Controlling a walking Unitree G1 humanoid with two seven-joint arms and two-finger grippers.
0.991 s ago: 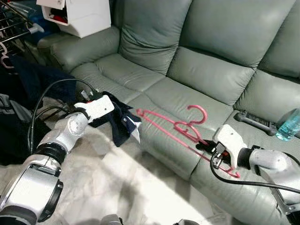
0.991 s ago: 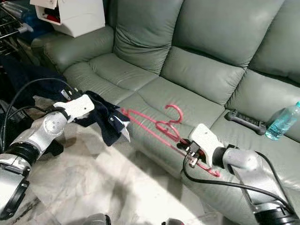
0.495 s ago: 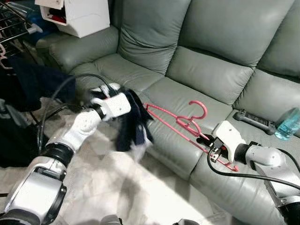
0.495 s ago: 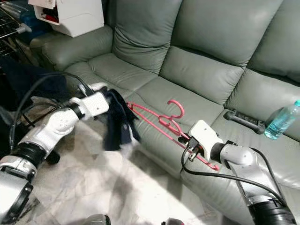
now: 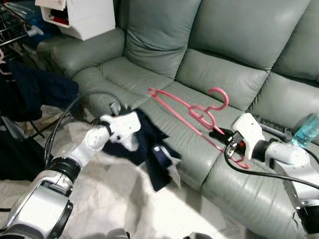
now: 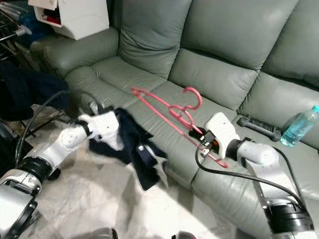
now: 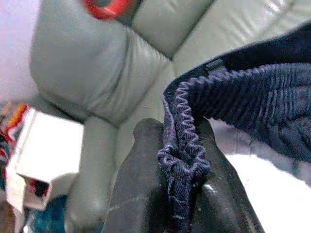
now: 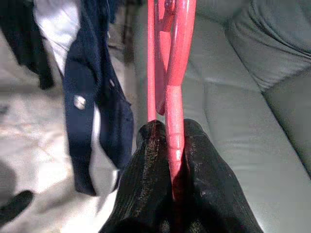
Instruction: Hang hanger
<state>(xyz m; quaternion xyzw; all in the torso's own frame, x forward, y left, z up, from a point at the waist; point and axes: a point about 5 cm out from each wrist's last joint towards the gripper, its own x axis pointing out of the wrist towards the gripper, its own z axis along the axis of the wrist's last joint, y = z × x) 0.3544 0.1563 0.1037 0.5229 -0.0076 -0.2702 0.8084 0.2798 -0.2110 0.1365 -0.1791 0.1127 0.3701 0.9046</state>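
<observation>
A pink hanger (image 5: 192, 112) is lifted off the grey-green sofa (image 5: 219, 79), its hook pointing up. My right gripper (image 5: 223, 135) is shut on its upper sloping arm, and in the right wrist view the pink bar (image 8: 174, 121) runs between the black fingers (image 8: 146, 174). My left gripper (image 5: 130, 130) is shut on a dark navy garment (image 5: 154, 152) that hangs over the sofa's front edge. The left wrist view shows the garment's ribbed hem (image 7: 187, 145) pinched between the fingers.
A clothes rack (image 5: 15, 30) with dark clothes stands at the far left. A white box (image 5: 82, 17) sits on the sofa's left arm. A dumbbell (image 6: 259, 127) and a water bottle (image 5: 305, 132) lie on the right seat. Pale floor lies below.
My right gripper has raised the pink hanger up off the seat. My left gripper has moved right toward the hanger with the navy garment, which now trails down the sofa front.
</observation>
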